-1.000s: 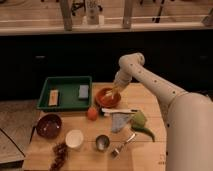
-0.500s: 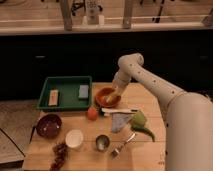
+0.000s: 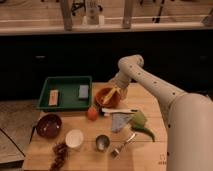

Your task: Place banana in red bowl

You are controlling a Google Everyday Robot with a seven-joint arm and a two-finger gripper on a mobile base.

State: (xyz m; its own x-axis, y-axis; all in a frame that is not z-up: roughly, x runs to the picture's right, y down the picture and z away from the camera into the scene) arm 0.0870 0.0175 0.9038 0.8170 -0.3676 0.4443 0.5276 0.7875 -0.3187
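The red bowl (image 3: pixel 105 98) stands on the wooden table (image 3: pixel 155 150) just right of the green tray. The pale-yellow banana (image 3: pixel 111 93) lies tilted in the bowl, its upper end toward the bowl's right rim. My gripper (image 3: pixel 118 89) hangs from the white arm (image 3: pixel 150 86) directly over the bowl's right rim, at the banana's upper end. I cannot tell whether it touches the banana.
A green tray (image 3: pixel 65 101) holding two small blocks is at the back left. A maroon bowl (image 3: pixel 49 125), white cup (image 3: pixel 74 138), metal cup (image 3: pixel 102 142) and fork (image 3: pixel 122 145) stand in front. An orange fruit (image 3: pixel 92 113), grey cloth (image 3: pixel 120 121) and green pepper (image 3: pixel 142 124) lie near the red bowl.
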